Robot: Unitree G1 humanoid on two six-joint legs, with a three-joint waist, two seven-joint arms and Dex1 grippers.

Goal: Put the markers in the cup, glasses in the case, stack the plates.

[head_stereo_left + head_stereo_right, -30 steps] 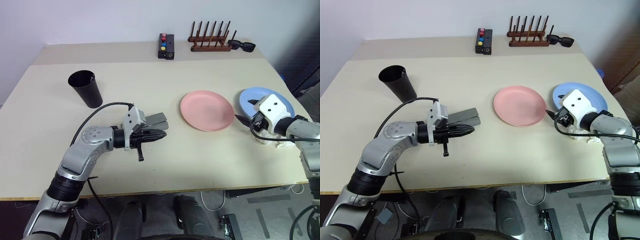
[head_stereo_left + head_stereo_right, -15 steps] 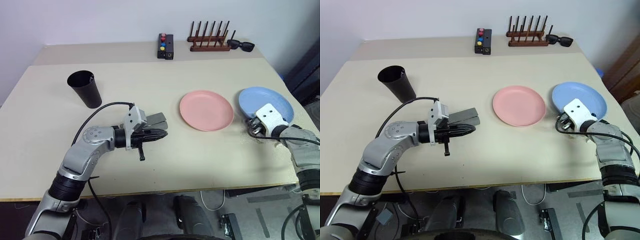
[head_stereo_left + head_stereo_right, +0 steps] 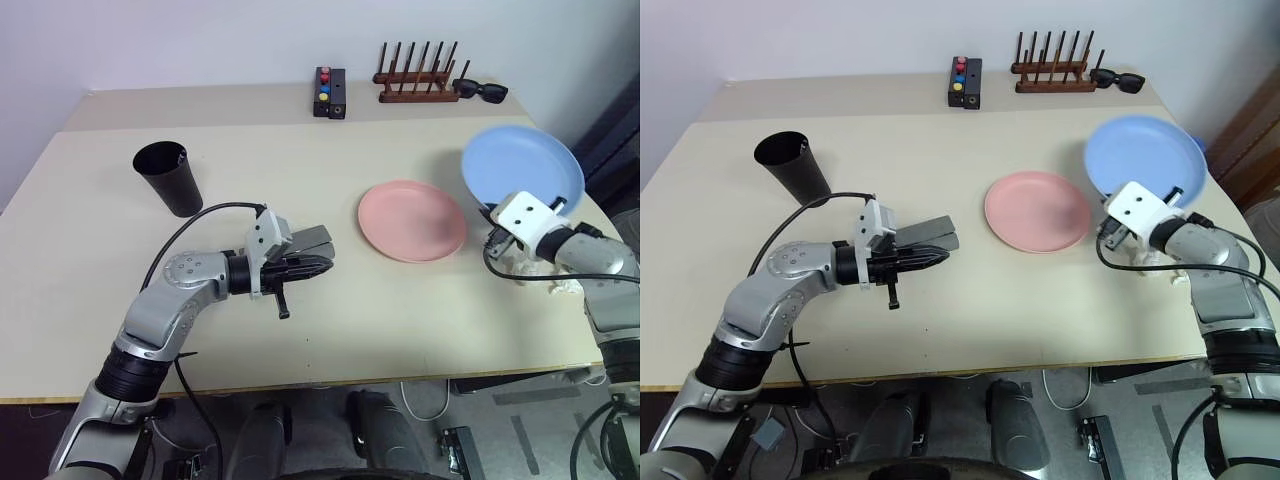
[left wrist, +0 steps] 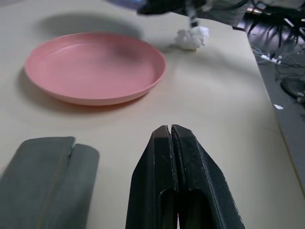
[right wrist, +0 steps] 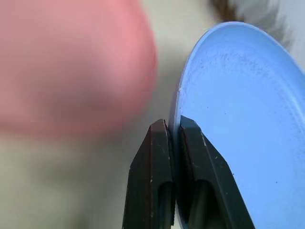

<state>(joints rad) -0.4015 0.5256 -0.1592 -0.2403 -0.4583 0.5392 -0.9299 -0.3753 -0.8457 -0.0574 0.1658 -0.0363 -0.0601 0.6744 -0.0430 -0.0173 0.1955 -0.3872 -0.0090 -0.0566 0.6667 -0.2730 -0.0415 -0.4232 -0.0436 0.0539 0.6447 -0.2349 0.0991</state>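
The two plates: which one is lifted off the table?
The light blue plate, tilted up with its rim pinched in the right gripper; the pink plate lies flat.

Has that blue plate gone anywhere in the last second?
Yes. The blue plate, pinched at its rim by the right gripper, has been lifted off the table and tilted, and now sits closer to the pink plate, which stayed put.

1. L gripper (image 3: 318,267): fingers pressed together, nothing held, arm bent across front, pointing to the right.
2. R gripper (image 5: 172,131): clamped on blue plate (image 3: 522,167) rim, plate raised and tilted.
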